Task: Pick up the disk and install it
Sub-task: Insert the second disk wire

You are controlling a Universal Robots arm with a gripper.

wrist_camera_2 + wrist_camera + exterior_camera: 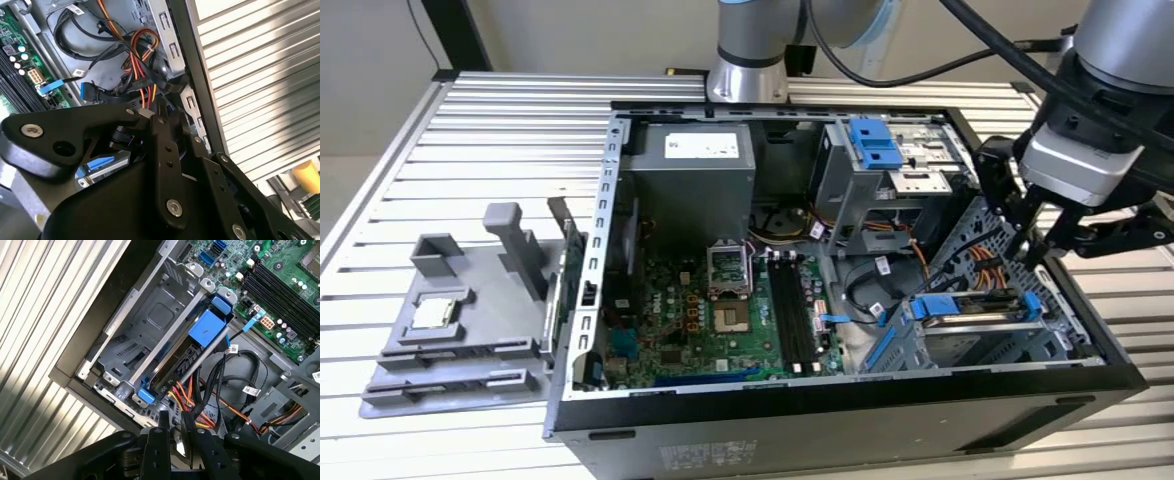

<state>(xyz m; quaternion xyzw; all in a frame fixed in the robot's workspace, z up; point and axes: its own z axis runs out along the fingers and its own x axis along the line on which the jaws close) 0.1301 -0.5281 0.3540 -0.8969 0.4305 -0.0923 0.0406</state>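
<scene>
One disk [201, 334] is seen seated in the drive bay [150, 315], just beneath the narrowly parted, empty pincer [174, 421].

A brightly lit ribbed aluminium table [494, 130] stands before a pale wall [367, 60].

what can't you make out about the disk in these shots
Label face of the disk: edge-on in the first wrist view, between the drive bay rails.
Whether cables are plugged into it: same view, the end effector and bundle cover that end.
Most of the disk in the second wrist view: behind the end effector's body.
Seating depth: too small in the exterior view.
</scene>
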